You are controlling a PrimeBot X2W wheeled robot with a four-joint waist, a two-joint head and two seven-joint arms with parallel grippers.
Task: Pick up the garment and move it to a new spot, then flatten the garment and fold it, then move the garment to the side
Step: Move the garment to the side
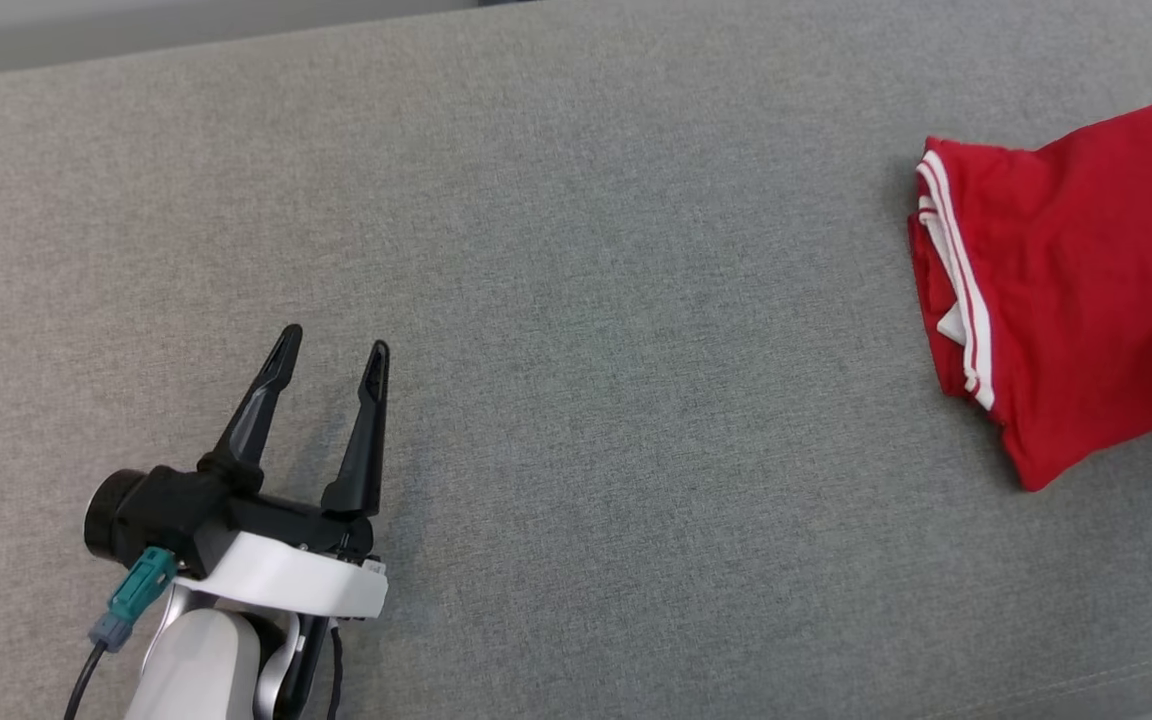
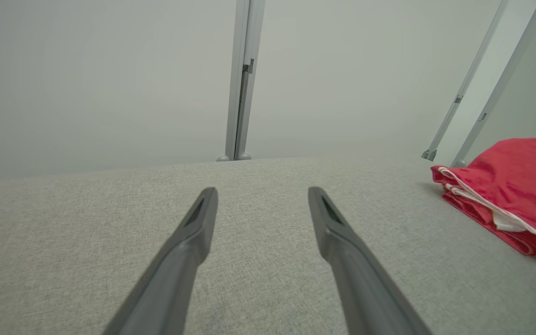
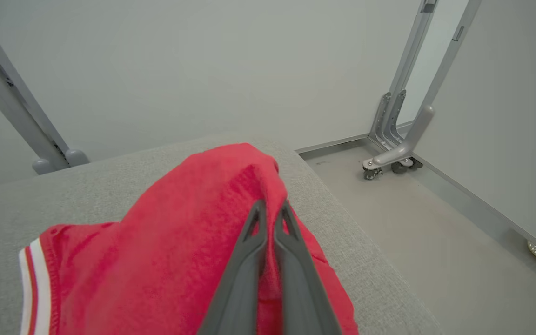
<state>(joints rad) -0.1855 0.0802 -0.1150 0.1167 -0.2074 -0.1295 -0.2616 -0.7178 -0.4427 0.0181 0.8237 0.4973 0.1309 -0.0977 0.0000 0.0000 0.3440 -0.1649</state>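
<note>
Right claw [image 3: 270,217], pinched shut on the folded red garment [image 1: 1086,280] at the right edge of the cushion [image 1: 576,300], could drag layers loose or overboard, while left claw [image 1: 333,343] gapes apart.

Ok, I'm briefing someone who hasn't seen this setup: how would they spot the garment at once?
Look at the wide grey upholstered surface and go to its right end, near the corner. There sits the red garment, part of it pinched in the shut right gripper. Its vivid red, with white-striped trim along one edge, stands out from the plain grey around it.
</note>
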